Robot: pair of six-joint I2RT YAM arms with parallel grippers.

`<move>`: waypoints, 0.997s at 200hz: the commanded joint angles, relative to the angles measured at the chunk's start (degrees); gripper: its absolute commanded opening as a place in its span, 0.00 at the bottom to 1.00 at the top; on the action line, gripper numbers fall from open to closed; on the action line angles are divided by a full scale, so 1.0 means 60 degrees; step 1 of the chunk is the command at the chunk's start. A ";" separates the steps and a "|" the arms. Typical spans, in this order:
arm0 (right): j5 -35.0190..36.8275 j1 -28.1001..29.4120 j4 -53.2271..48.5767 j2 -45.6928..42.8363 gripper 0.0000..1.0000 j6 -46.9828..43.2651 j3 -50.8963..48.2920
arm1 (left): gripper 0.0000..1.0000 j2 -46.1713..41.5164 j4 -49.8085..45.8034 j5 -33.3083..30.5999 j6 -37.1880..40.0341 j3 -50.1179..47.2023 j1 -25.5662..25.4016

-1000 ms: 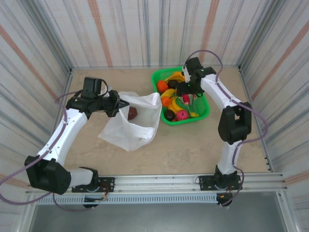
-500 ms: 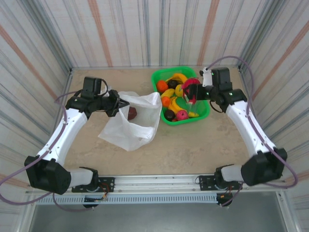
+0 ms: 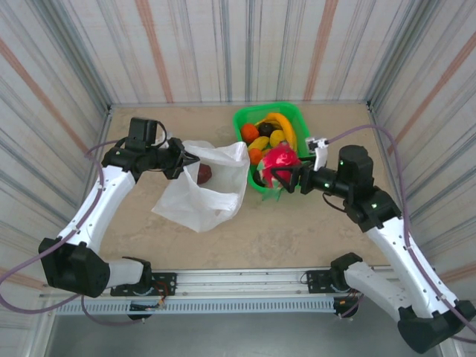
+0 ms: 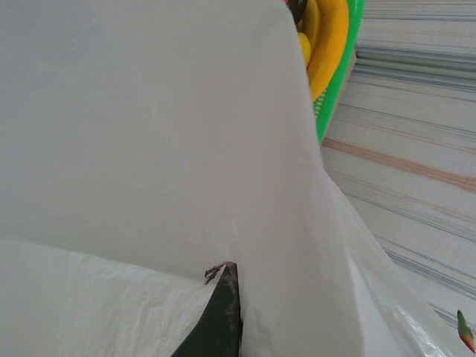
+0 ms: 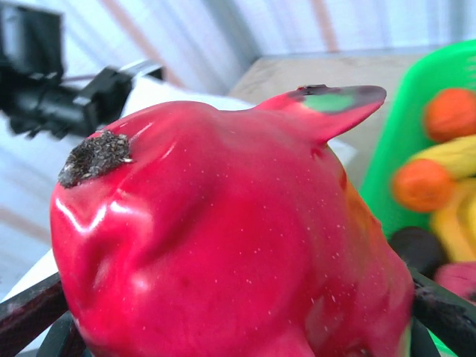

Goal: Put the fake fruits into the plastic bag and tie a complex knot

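Nearest me, the right gripper has swung back out of the green basket in the last second. It now holds the pink-red fruit over the basket's near-left corner, jaws spread wide around its glossy body. So the pick is done, and I judge a short carry leftward to the bag comes next. The plastic bag lies left of the table's middle, mouth turned toward the basket, with one maroon fruit already inside. The left gripper has not moved. It is closed at the bag's far-left rim, and I take it to be pinching the film, though its wrist view gives me mostly white plastic and one dark fingertip. Farther back, toward the far edge, the remaining fake fruits wait in the basket: bananas, oranges and a dark one.
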 commanded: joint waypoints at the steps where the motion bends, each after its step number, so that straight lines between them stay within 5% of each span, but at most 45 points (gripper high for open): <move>1: 0.0251 0.1072 0.2317 0.0321 0.54 0.0286 0.0003 | 0.03 -0.0036 0.0011 0.0058 0.0006 0.0202 0.0019; 35: 0.0761 0.2243 0.3623 0.1676 0.54 -0.0431 0.0729 | 0.02 -0.0029 0.0019 0.0073 0.0006 0.0238 -0.0093; 97: 0.0863 0.2886 0.5132 0.3464 0.54 -0.1206 0.1602 | 0.02 -0.0124 -0.0034 0.0095 -0.0021 0.0359 -0.0155; 199: 0.1130 0.3250 0.7451 0.4652 0.54 -0.0979 -0.0787 | 0.02 -0.0277 -0.0020 0.0146 -0.0315 0.0553 -0.0160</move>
